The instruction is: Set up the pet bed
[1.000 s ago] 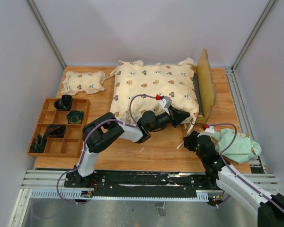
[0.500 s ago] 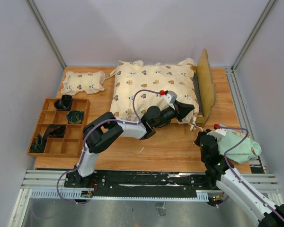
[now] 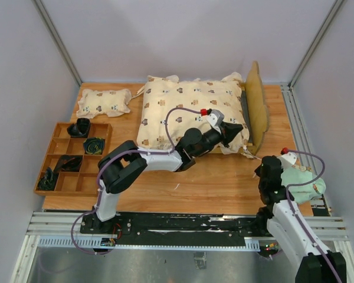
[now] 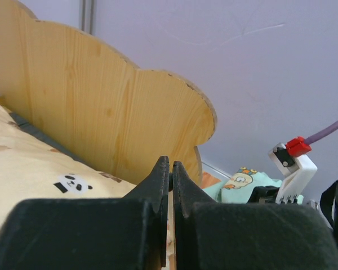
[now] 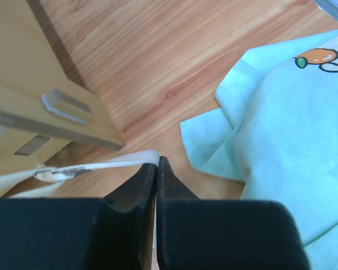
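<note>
The pet bed [image 3: 258,106] stands at the back right, its wavy wooden headboard [image 4: 101,107] upright on the right side. A cream bear-print cushion [image 3: 192,109] covers its base. My left gripper [image 3: 233,134] is shut at the cushion's near right corner, just in front of the headboard; a thin cream sliver shows between its jaws [image 4: 170,164], and I cannot tell whether it is pinched. My right gripper [image 5: 158,161] is shut on a white tie strap [image 5: 121,163] that runs taut from that corner, past the bed's wooden leg [image 5: 50,107]. In the top view the right gripper [image 3: 264,171] sits right of the bed's near corner.
A mint-green printed cloth [image 3: 301,180] lies at the table's right edge, close beside the right gripper. A small matching pillow [image 3: 104,102] lies at the back left. A wooden compartment tray [image 3: 74,158] with dark items stands at the left.
My right gripper moved right and shut on the white strap, drawing it out. My left gripper rose a little at the cushion's edge, staying shut.
</note>
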Motion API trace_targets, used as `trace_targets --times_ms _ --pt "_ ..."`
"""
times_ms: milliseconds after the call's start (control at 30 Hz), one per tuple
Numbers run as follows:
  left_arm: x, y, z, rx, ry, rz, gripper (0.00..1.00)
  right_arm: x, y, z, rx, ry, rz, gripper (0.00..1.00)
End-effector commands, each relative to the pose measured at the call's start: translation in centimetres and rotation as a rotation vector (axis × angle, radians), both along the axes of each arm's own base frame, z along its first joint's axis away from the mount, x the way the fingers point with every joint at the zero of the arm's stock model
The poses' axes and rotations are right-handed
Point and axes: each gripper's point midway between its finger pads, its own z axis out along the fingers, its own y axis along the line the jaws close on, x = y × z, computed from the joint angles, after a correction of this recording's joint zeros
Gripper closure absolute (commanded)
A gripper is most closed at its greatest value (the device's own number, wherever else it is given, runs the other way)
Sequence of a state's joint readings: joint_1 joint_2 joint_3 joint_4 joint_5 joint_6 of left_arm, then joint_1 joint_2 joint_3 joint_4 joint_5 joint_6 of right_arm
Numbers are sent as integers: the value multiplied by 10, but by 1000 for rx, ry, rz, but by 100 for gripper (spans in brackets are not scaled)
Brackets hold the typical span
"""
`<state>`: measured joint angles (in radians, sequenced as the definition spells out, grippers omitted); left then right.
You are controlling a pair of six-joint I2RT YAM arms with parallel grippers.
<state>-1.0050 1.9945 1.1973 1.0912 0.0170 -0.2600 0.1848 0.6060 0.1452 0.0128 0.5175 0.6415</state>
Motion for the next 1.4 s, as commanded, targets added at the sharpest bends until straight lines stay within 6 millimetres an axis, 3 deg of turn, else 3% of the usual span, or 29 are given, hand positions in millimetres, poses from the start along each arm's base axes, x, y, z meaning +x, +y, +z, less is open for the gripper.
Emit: trace_targets --times_ms 0,233,333,467,633,700,867,967,1067,1167,1267,1367 --pt "7 20 26 3 -62 100 100 12 -1 8 86 0 1 100" --pt "19 53 32 23 -96 187 100 16 -10 -6 146 -17 -54 100" --pt "26 55 45 9 -105 175 100 24 -6 -11 172 -16 -36 100" --pt "27 57 59 21 -148 187 100 42 1 -1 191 -48 4 100" --pt "41 67 63 91 -180 268 100 28 -23 -19 209 12 -116 100" --pt "42 76 68 95 -190 297 100 25 -30 -27 240 28 -142 100" --pt "45 91 81 113 -222 341 100 37 -23 -30 284 55 -93 100" --pt "30 89 83 102 -221 274 100 46 -17 -21 299 -5 -52 100" --pt "-8 88 57 140 -205 160 100 52 -18 -1 263 -47 -18 100" --pt "-50 83 18 228 -202 47 100 54 -33 25 199 -76 -53 100" --pt "-70 95 -23 290 -127 9 100 67 -41 46 162 -78 -39 100" --pt "-86 101 -54 337 -86 -44 100 76 -40 46 150 -57 2 100"
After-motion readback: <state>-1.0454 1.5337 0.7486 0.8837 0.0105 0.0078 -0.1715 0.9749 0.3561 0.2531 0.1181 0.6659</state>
